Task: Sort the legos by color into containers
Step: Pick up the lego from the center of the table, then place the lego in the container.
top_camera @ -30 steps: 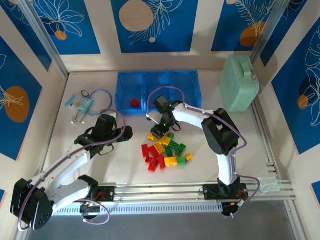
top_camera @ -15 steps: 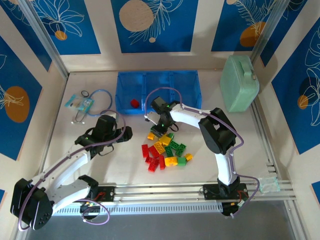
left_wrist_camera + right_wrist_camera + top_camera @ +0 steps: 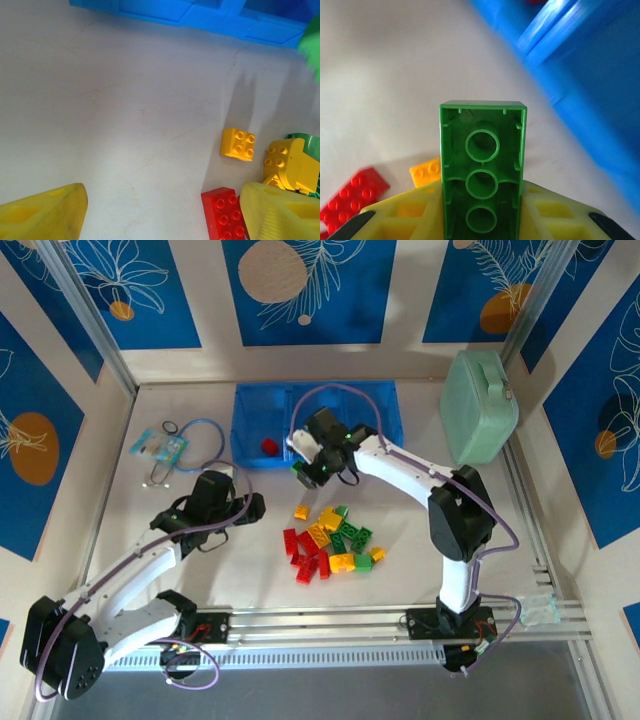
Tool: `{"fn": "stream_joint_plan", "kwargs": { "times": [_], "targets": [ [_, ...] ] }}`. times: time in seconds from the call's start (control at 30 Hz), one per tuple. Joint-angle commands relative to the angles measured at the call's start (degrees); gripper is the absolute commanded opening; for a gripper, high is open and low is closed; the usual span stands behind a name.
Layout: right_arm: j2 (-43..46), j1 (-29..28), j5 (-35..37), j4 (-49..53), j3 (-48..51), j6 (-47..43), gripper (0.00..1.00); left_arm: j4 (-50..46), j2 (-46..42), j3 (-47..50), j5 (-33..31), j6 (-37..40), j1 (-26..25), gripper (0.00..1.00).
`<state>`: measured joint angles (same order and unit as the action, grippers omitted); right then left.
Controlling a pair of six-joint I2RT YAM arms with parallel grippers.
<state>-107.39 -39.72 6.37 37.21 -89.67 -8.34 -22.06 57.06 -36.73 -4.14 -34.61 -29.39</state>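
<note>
Right gripper (image 3: 481, 202) closed on a green lego (image 3: 482, 150): yellow fingers (image 3: 405, 220) clamp its long sides, hollow underside faces the wrist camera, brick sticks out ahead of the fingertips. In the top view the right gripper (image 3: 318, 466) sits just in front of the near wall of the blue tray (image 3: 252, 415), roughly at the divider between the left and middle compartments, clear of the table. The right wrist view has the tray wall (image 3: 580, 75) up and to the right of the held brick, with bare table below, and a flat red brick (image 3: 352, 192) and an orange brick (image 3: 425, 172) near the bottom left. Left gripper (image 3: 250, 508) open, nothing between its fingers (image 3: 45, 212), hovering low over the table left of the pile, well apart from the right gripper. Left wrist view: a yellow 2x2 brick (image 3: 238, 144) lies alone on the table, a red brick (image 3: 223, 212) just beside the right finger, a larger yellow piece (image 3: 287, 160) at the right edge, tray edge (image 3: 200, 20) across the top. Loose legos pile (image 3: 335, 540) of red, green and yellow sits on the table between the two arms, near of the tray. One red lego (image 3: 268, 446) is inside the left compartment. Mint case (image 3: 478, 405) stands right of the tray. Blue cord with a small packet (image 3: 165, 447) lies left of the tray.
</note>
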Motion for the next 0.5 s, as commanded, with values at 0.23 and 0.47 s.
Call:
{"fn": "stream_joint_plan", "kwargs": {
  "times": [0.23, 0.47],
  "targets": [
    [-14.01, 4.55, 7.0, 11.41, -21.36, 9.65, 0.34, -1.89, 1.14, -1.24, -4.27, 1.01, -5.17, 0.79],
    [-21.19, 5.69, 9.53, 14.5, -30.16, 11.05, 0.34, -0.31, 2.08, -1.22, -3.12, 1.3, -7.96, 0.79]
  ]
}}
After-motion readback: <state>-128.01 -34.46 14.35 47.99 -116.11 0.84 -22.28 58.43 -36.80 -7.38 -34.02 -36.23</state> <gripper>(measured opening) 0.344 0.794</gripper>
